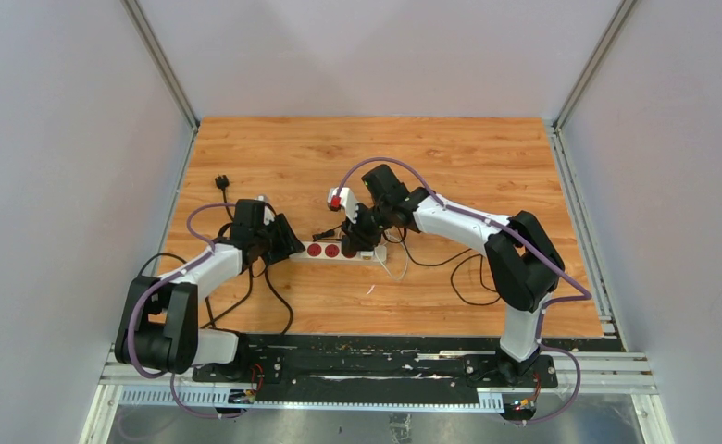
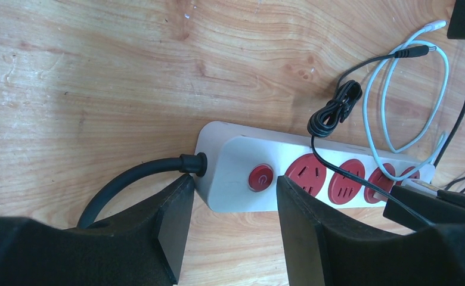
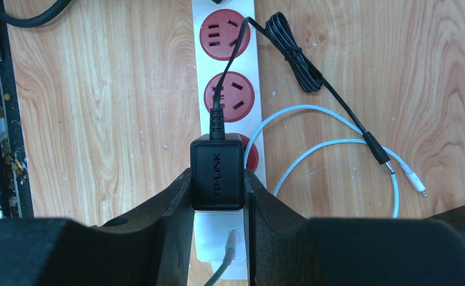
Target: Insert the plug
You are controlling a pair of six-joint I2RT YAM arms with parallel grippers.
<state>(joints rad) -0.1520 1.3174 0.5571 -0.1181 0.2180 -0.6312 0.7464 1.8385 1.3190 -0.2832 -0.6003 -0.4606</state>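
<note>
The right jaws are squeezing the black plug (image 3: pixel 216 173) over a red socket (image 3: pixel 253 156) on the white power strip (image 3: pixel 199 65), while the left jaws are sitting wide around its switch end, likely keeping it from sliding on the bench (image 1: pixel 468 157).

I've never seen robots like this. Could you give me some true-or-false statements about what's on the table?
1. The right gripper holds a black TP-LINK adapter. True.
2. The white power strip has blue sockets. False: the sockets are red.
3. The two sockets nearest the strip's round red power button are occupied. False: both are empty.
4. A looped white cable lies on the wooden table beside the strip. True.
</note>
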